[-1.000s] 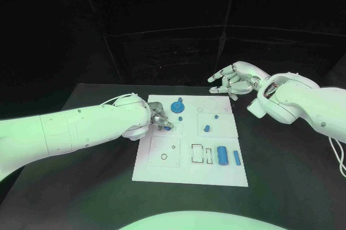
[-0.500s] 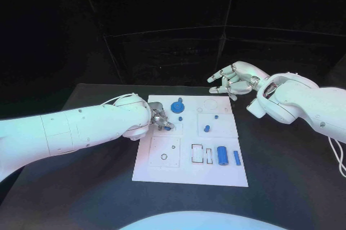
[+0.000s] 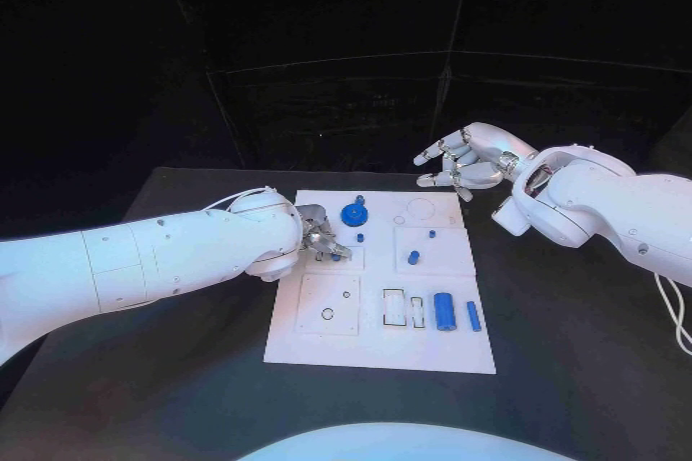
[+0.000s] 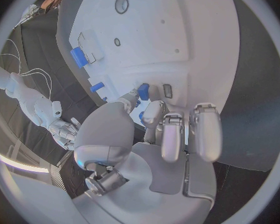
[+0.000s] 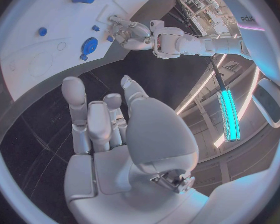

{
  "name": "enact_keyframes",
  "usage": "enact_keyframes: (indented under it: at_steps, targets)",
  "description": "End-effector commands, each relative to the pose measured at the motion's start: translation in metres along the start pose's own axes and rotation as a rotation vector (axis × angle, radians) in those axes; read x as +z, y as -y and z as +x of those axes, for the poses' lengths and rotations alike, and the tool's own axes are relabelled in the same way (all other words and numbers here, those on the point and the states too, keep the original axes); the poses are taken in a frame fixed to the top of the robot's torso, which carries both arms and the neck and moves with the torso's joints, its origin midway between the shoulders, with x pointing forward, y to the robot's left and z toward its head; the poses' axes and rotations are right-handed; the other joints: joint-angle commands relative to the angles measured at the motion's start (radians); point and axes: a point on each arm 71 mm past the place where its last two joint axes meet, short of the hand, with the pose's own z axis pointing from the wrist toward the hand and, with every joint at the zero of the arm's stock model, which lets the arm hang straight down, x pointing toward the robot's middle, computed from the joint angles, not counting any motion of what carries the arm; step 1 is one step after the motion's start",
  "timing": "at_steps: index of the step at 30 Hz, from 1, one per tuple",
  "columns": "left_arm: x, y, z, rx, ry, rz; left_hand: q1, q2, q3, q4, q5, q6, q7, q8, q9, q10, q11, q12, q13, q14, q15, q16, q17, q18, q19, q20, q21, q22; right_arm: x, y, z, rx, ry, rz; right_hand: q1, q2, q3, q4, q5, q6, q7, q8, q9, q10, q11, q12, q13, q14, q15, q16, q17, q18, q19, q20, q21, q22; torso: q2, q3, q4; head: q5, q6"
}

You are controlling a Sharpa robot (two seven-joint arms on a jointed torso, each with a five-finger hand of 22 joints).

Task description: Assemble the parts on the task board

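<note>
The white rectangular task board [image 3: 382, 311] lies at the centre of the black table [image 3: 173, 381], in the middle of the frame. Above its upper right corner the right hand [image 3: 469, 159] hovers, fingers spread and holding nothing. At the board's upper left edge the left hand [image 3: 320, 239] pinches a small blue part [image 4: 143, 91] above the board. A round blue disc [image 3: 355, 216] sits near the top; two blue cylinders [image 3: 446, 307] lie lower right.
</note>
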Motion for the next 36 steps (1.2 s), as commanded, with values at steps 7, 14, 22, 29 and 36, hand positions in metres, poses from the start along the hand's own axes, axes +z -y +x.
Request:
enact_keyframes:
  at_steps: [7,14,22,29,36]
  targets:
    - [0.000,0.000,0.002,0.008,-0.018,-0.008,-0.019,-0.001,-0.029,0.019,0.002,0.010,-0.001,0.010,0.004,0.008,0.000,0.004,0.002,0.108,-0.009,0.003,0.263,-0.012,0.036,-0.011,0.009,0.027,0.001,-0.002,0.000,0.000,-0.009,-0.012,-0.005,0.005,-0.005,0.005,0.003,-0.006,-0.002,0.005,0.000,-0.006,-0.002,-0.003,-0.002,-0.001,-0.006,-0.004,-0.001,0.005,-0.005,0.001,-0.005,-0.002,0.000,0.0002,-0.0003,0.000,0.000]
    - [-0.001,-0.002,0.000,0.001,-0.010,-0.008,-0.052,-0.024,-0.106,0.066,-0.001,0.009,-0.003,0.014,0.008,0.008,-0.002,0.005,0.002,0.108,-0.010,0.003,0.263,-0.012,0.037,-0.013,0.009,0.030,0.001,-0.001,-0.001,0.000,-0.008,-0.009,-0.008,0.004,-0.008,0.007,-0.001,-0.007,-0.002,0.006,-0.001,-0.007,-0.002,-0.003,-0.004,-0.001,-0.006,-0.006,-0.003,0.005,-0.005,0.002,-0.008,-0.004,0.000,-0.0006,0.0011,-0.001,0.000]
    - [-0.008,0.003,-0.015,-0.053,0.020,0.022,-0.066,-0.045,-0.198,0.119,-0.008,0.005,-0.005,0.015,0.012,0.006,-0.005,0.003,-0.001,0.108,-0.014,0.003,0.263,-0.011,0.035,-0.017,0.005,0.026,0.001,0.000,-0.002,-0.001,-0.004,-0.004,-0.010,0.003,-0.011,0.009,-0.007,-0.008,-0.002,0.007,-0.001,-0.008,-0.002,-0.005,-0.008,-0.002,-0.006,-0.008,-0.005,0.006,-0.005,0.002,-0.011,-0.008,-0.001,-0.0004,0.0013,0.000,0.002]
    - [-0.022,0.014,-0.041,-0.100,0.047,0.068,-0.042,-0.035,-0.242,0.121,-0.008,-0.021,0.003,-0.001,0.008,-0.010,0.001,-0.014,-0.021,0.108,-0.010,0.003,0.263,-0.008,0.028,-0.016,-0.009,0.007,0.002,0.002,-0.003,-0.002,0.000,-0.001,-0.012,0.003,-0.012,0.010,-0.008,-0.009,-0.002,0.007,-0.001,-0.009,-0.002,-0.005,-0.009,-0.002,-0.006,-0.010,-0.006,0.006,-0.006,0.002,-0.014,-0.011,0.000,-0.0003,0.0000,0.001,0.009]
    - [-0.028,0.006,-0.078,-0.056,0.040,0.035,0.069,-0.008,-0.268,0.099,-0.007,-0.099,0.041,-0.080,-0.043,-0.053,0.032,-0.058,-0.078,0.108,0.014,0.003,0.263,0.002,0.011,0.003,-0.047,-0.043,0.002,0.003,-0.003,-0.003,0.000,0.002,-0.013,0.003,-0.013,0.011,-0.009,-0.010,-0.002,0.007,-0.001,-0.009,-0.001,-0.005,-0.009,-0.002,-0.006,-0.010,-0.006,0.006,-0.006,0.002,-0.014,-0.011,0.000,0.0004,0.0011,-0.002,0.014]
